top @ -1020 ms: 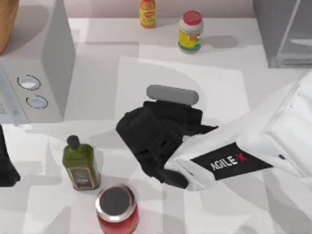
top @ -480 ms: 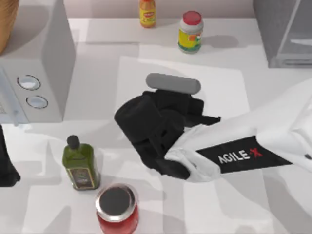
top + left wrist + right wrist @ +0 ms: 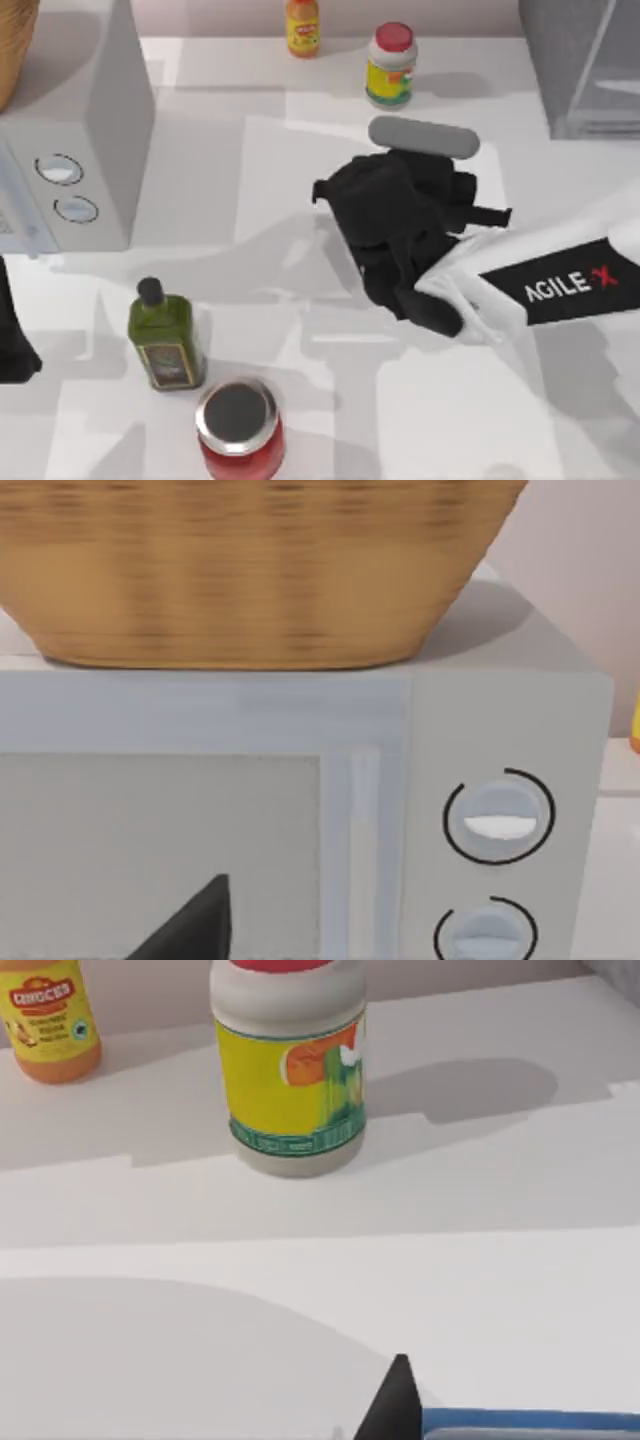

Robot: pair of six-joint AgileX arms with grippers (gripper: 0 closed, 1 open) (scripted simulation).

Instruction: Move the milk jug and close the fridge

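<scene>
1. Milk jug [image 3: 530, 1422]: a flat blue strip of it shows at the lower edge of the right wrist view, hard against a dark pointed finger [image 3: 392, 1405] of the right end effector. Seen from above it is hidden under the black wrist housing.
2. Right end effector [image 3: 400, 215]: black, blocky, topped by a rounded grey bar; over the middle of the surface [image 3: 260, 170], right of centre, on a white arm lettered AGILE X. How far its fingers are open, and whether they clamp the jug, I cannot tell.
3. Fridge [image 3: 585, 65]: grey box at the far right corner, speckled dark side, pale glassy panel in a light frame.
4. Jar [image 3: 391, 64]: pale cylinder, red lid, yellow label, just beyond the right end effector; the right wrist view looks straight at it.
5. Orange bottle [image 3: 303, 26]: yellow label, at the far edge left of the jar.
6. Microwave [image 3: 75, 130]: white box at far left, two round dials; a woven basket [image 3: 250, 570] sits on top.
7. Olive-green bottle [image 3: 165, 335]: squarish, black cap, near left; a red jar [image 3: 240, 430] with a dark shiny lid stands just beside it.
8. Left end effector [image 3: 12, 335]: dark shape parked at the left edge, facing the microwave; finger spread not readable.
</scene>
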